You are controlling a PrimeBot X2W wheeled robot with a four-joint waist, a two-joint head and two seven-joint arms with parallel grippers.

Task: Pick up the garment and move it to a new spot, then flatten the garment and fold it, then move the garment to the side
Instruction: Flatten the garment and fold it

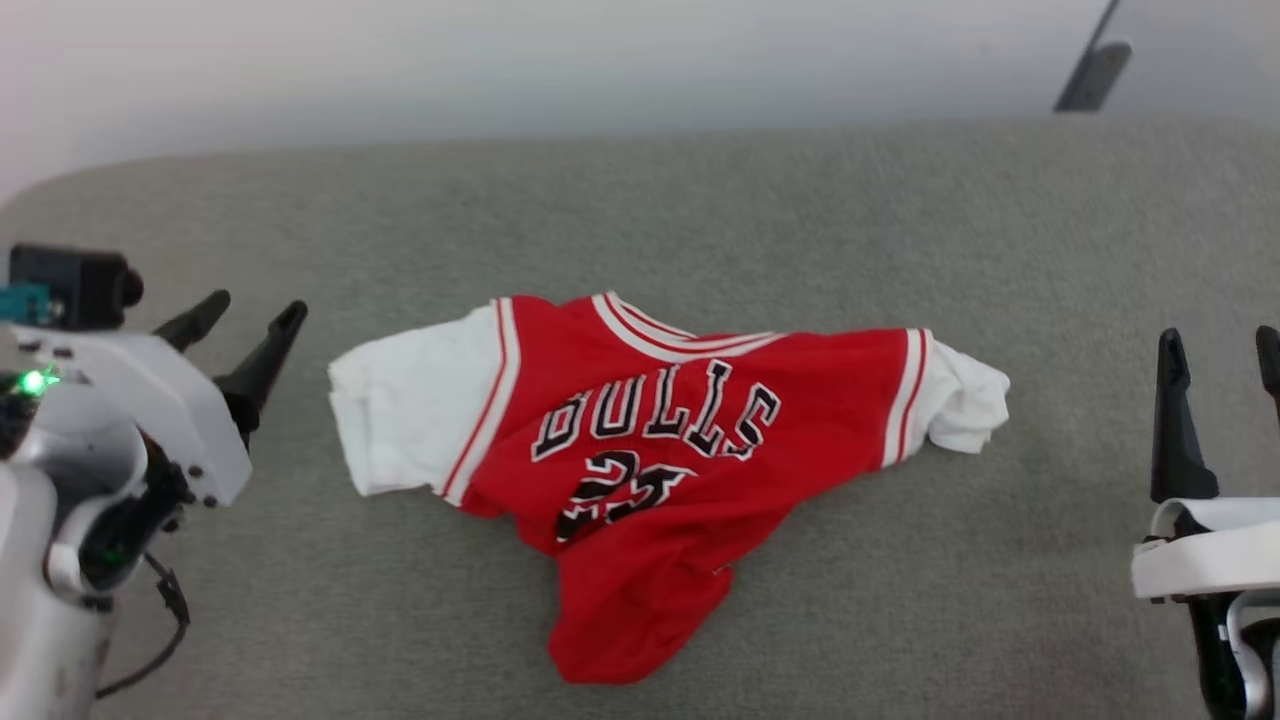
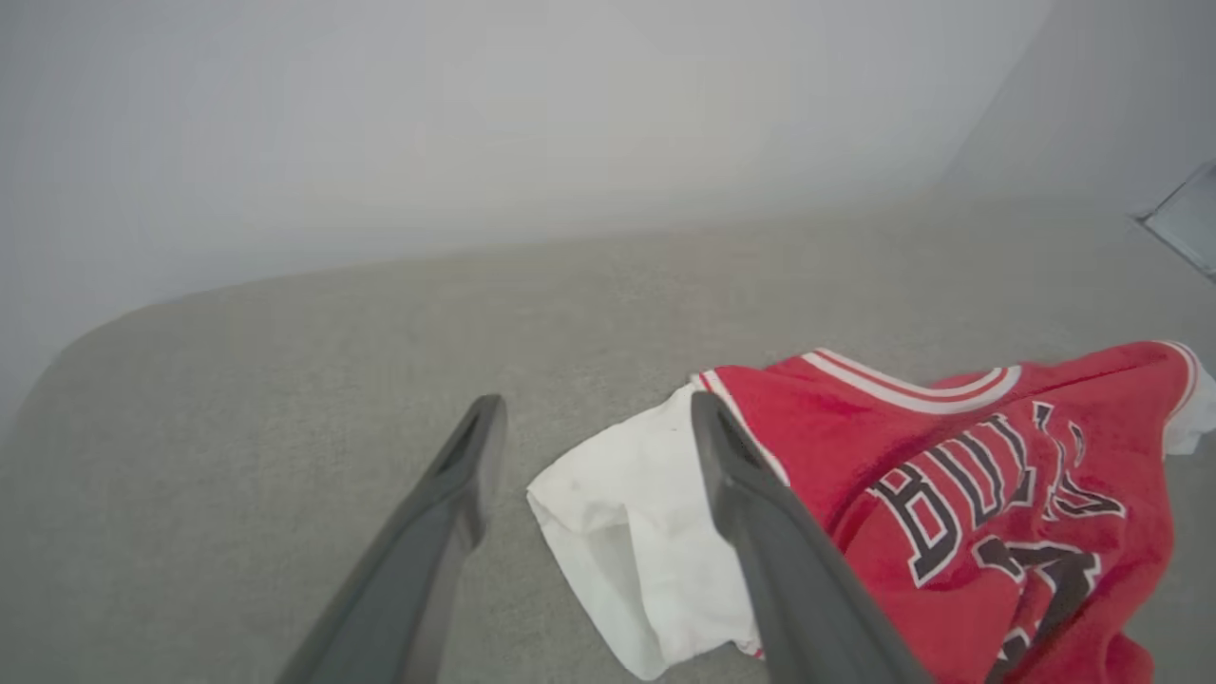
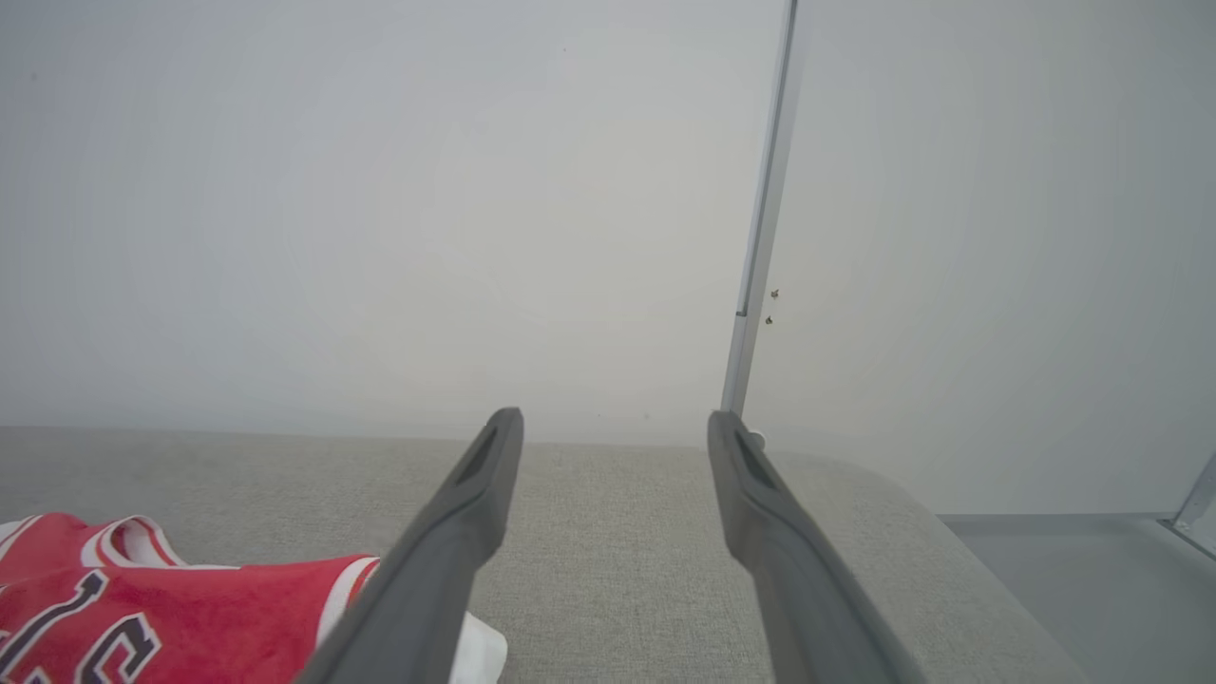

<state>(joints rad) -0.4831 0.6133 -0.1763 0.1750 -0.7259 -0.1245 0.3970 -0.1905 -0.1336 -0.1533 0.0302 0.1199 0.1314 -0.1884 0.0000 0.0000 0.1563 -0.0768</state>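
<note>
At the far left, the left end effector (image 1: pixel 253 310) hovers well above the grey table (image 1: pixel 700 200) with its 2 dark fingers spread apart and nothing between them. It points toward the garment's flat white sleeve (image 1: pixel 410 415), near it but not touching.

The garment (image 1: pixel 650 420) lies face up in the middle of the table, the "BULLS" lettering and 23 showing. Its lower hem (image 1: pixel 630 610) is crumpled and pulled to a narrow tail, and the other sleeve (image 1: pixel 965 400) is bunched into a wad. At the far right, the right end effector (image 1: pixel 1218 345) stands well apart from the cloth, fingers likewise spread and empty.

The pick-up looks not yet begun. A pinch on the flat sleeve alone would probably let the body drag and twist. Grabbing the wadded sleeve could lock in wrinkles that resist flattening. Fingers coming in too low might also snag the table's fabric cover.
</note>
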